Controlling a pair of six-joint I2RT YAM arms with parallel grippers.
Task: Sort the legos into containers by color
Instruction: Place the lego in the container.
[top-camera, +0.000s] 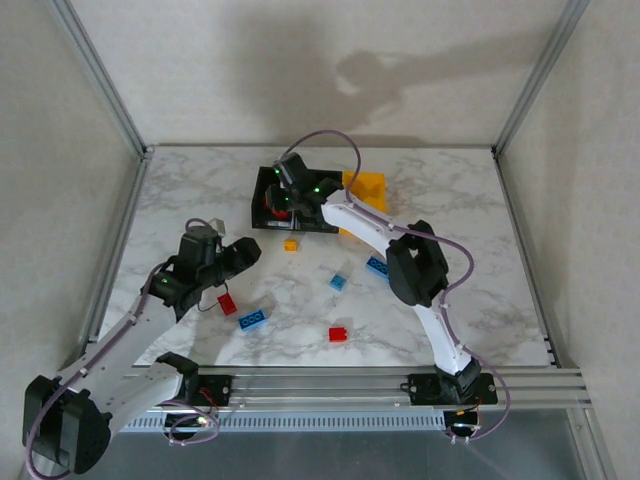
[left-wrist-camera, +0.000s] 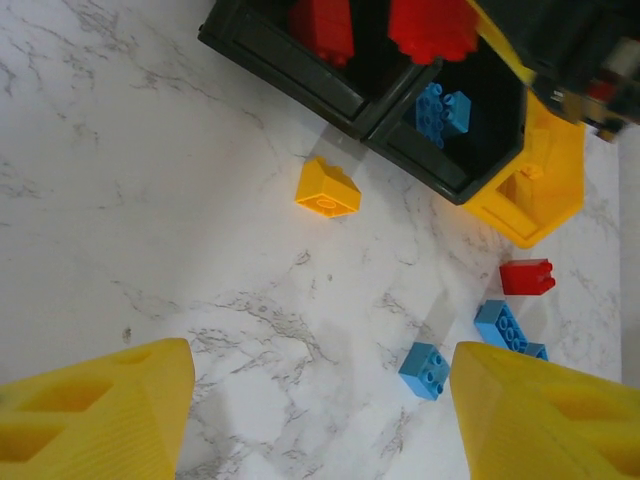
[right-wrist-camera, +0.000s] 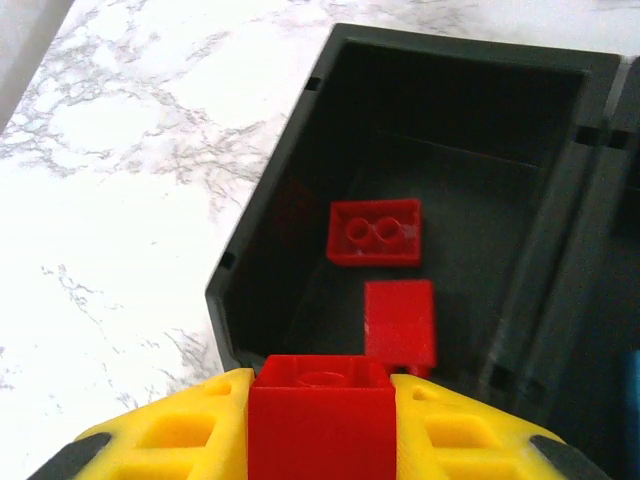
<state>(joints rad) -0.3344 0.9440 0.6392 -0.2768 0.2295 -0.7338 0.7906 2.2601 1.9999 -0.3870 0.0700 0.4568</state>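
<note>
On the marble surface (top-camera: 450, 200), the black bin (right-wrist-camera: 270, 230) lies straight ahead of and below my right claw (right-wrist-camera: 320, 440). That claw is clenched on a red lego (right-wrist-camera: 320, 395) at the bin's near rim, and two red legos (right-wrist-camera: 375, 232) already lie inside. My left claw (left-wrist-camera: 320, 410) hangs released, empty, with a loose yellow lego (left-wrist-camera: 327, 190) ahead.

- Left arm (top-camera: 112, 350): smooth white links joined by bulky black joint housings.
- Right arm (top-camera: 441, 330): the same white links, with a large black elbow block (top-camera: 415, 262).
- A thin lilac cable (top-camera: 327, 133) runs in loose loops along each arm.
- Small green lights (top-camera: 318, 188) glow on the black wrist housings.
- The jaws on both arms are yellow plastic with fine ribbing and hollow cut-out pockets. In the right wrist view, black shows at their outer corners.
- Black bases (top-camera: 192, 385) sit on a silver slotted rail (top-camera: 330, 383).
</note>
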